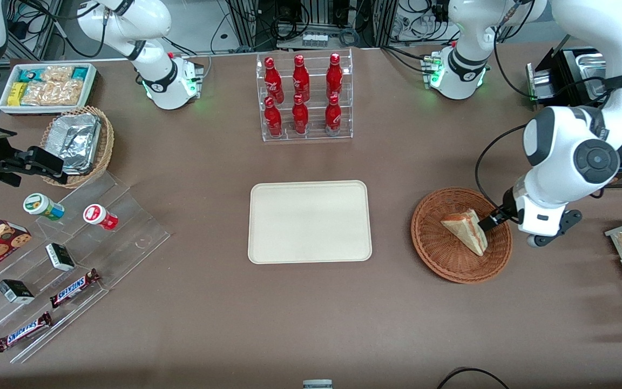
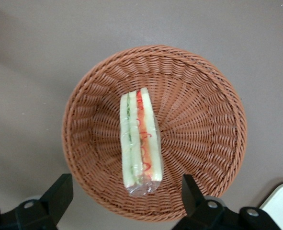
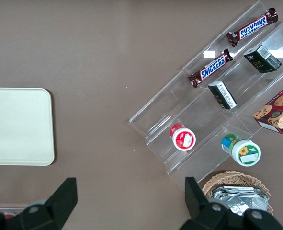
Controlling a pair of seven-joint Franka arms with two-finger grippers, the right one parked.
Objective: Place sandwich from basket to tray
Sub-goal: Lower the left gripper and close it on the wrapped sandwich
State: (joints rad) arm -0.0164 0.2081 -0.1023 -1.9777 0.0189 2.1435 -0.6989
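Sandwich [image 1: 466,229] in the front view, lying in the reddish-brown basket [image 1: 434,254], tan bread face up, its layered cut edge toward the working arm. Basket on the brown table [image 1: 235,324], toward the working arm's end, well apart from the cream tray [image 1: 310,221] at mid-table. Nothing on the tray. Left arm's gripper [image 1: 488,224] high over the basket, well above the sandwich. Farther from the camera than the tray, a clear rack of red bottles [image 1: 304,97]. Toward the parked arm's end, a white box of snack packets [image 1: 46,86], a tan wicker basket with foil containers [image 1: 103,148] and a clear stepped stand [image 1: 127,216] with small goods.

From the left wrist, looking down into the basket [image 2: 203,120]: sandwich [image 2: 140,141] on the woven floor, wrapped in clear film, green, orange and red filling in stripes along its length. Gripper [image 2: 124,184] released, jaws spread wide, black fingers [image 2: 60,189] high above the wedge, both clear of it, grasping nothing. One corner of the tray [image 2: 281,207] near the basket.

From the right wrist: tray [image 3: 16,127] bare; stepped stand [image 3: 218,120] carrying two Snickers bars [image 3: 213,68], two lidded cups [image 3: 182,136] and a cookie box [image 3: 277,112]; tan wicker basket [image 3: 237,179] near it
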